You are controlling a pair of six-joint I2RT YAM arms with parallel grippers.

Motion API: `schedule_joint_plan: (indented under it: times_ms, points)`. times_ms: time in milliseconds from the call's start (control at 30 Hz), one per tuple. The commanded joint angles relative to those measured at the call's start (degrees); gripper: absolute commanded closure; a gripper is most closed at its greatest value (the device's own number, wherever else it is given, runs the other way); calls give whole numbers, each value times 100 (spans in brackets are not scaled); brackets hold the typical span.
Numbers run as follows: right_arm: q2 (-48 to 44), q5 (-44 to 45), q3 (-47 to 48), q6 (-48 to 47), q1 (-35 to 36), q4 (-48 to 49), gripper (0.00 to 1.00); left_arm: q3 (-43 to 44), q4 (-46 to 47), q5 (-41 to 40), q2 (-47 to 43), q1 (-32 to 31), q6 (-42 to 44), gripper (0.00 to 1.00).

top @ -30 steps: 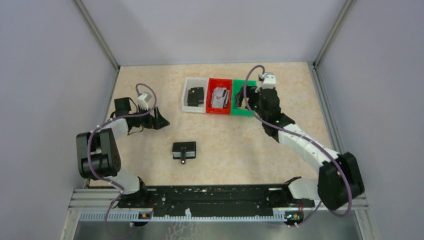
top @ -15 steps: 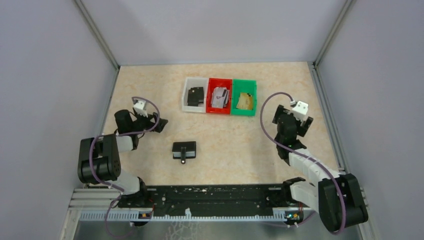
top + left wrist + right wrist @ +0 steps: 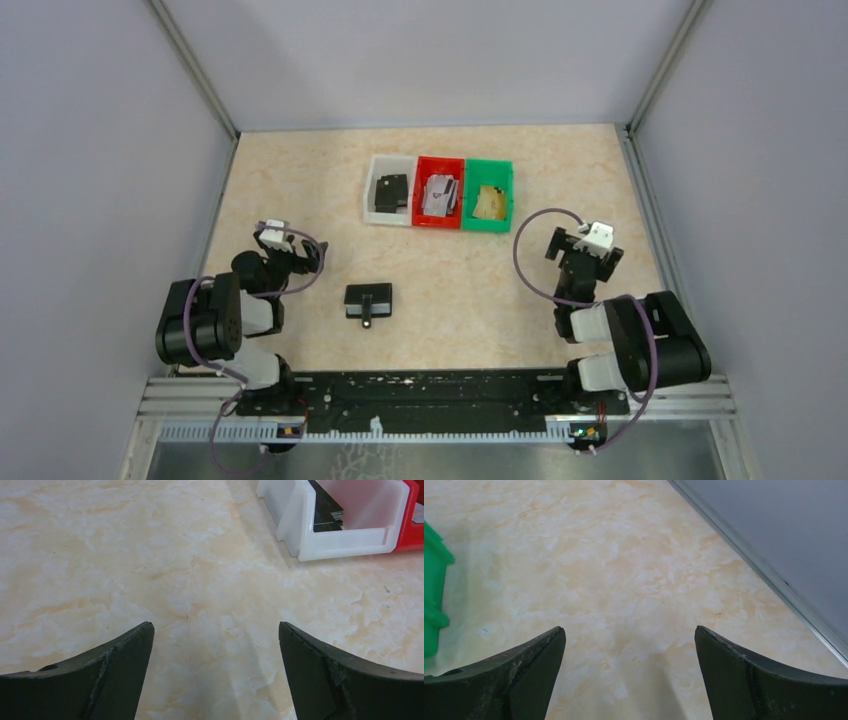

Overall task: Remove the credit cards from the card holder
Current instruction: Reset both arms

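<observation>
Two grippers, both empty. Left gripper (image 3: 215,627) has its jaws wide apart over the bare beige marbled tabletop (image 3: 300,180), and right gripper (image 3: 629,630) is the same.

One small black flat rectangular card holder (image 3: 368,298) lies alone, lower centre of the top view.

Three bins in a row, upper centre:
- white plastic bin (image 3: 371,195) holds a dark flat item (image 3: 388,190)
- red plastic bin (image 3: 440,161) holds silvery-grey cards (image 3: 437,195)
- green plastic bin (image 3: 488,164) holds gold-tan cards (image 3: 489,202)

Card counts are too small to tell.

- right gripper (image 3: 629,630) hanging low over marbled beige table (image 3: 614,555), jaws standing wide apart
- green bin (image 3: 434,600) showing at left edge
- grey wall (image 3: 789,520) running across upper right
</observation>
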Motion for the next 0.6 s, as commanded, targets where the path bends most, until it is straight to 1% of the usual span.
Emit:
schedule_joint_plan:
  times_ms: [0,33,67,100,133,167,200,233,300,367,567]
  points:
    - [287,-803,-248,-419,-28,1713,1,-322,1476,-692,296,-263,-31,1]
    - [488,-947,-375,-445,-26,2051,1,-265,1697,-734,483,-275,-55,1]
    - [811,-1005,-496,-610,-22,2733,1,-172,1534,-740,467,-292,-45,1]
    - [1036,-940,-531,-757,17,3201,1,-9,1081,-813,337,-372,-5,1]
    - [916,-905,-411,-738,48,2854,1,169,567,-904,239,-430,53,1]
    - [661,-865,-181,-572,24,1920,1,306,190,-1072,203,-520,142,1]
    - [624,-911,87,-370,-83,1326,1,385,23,-1264,218,-631,215,1]
    - [719,-966,251,-278,-211,1178,1,413,-36,-1414,227,-700,256,1]
    - [603,-1168,285,-79,-371,874,1,400,-81,-1443,191,-723,252,1]
    - [667,-1156,248,-130,-369,1086,1,398,-44,-1445,197,-725,268,1]
    - [643,-1169,215,-141,-371,1119,1,388,-41,-1440,193,-723,261,1]
